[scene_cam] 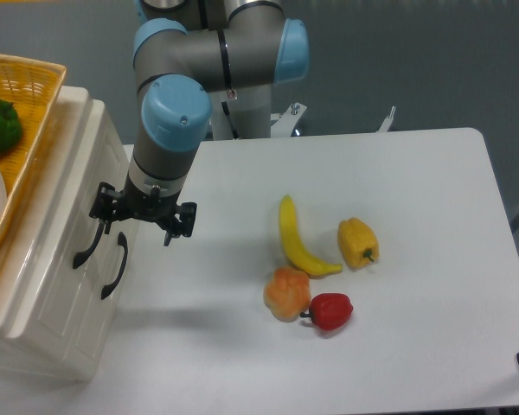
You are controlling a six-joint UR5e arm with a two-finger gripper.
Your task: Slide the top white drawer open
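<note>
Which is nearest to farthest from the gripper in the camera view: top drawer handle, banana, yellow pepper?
From the gripper:
1. Top white drawer handle, right beside it at the cabinet front.
2. Banana, mid-table, toward the fruit cluster.
3. Yellow pepper, just beyond the banana, farthest.

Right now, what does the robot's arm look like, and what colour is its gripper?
The arm is made of thick grey metal tubes joined by rounded joints with light blue caps, like the big blue one facing the camera. At its end sits a small black gripper with two thin black fingers. A black cable is visible behind the arm, but no writing.
</note>
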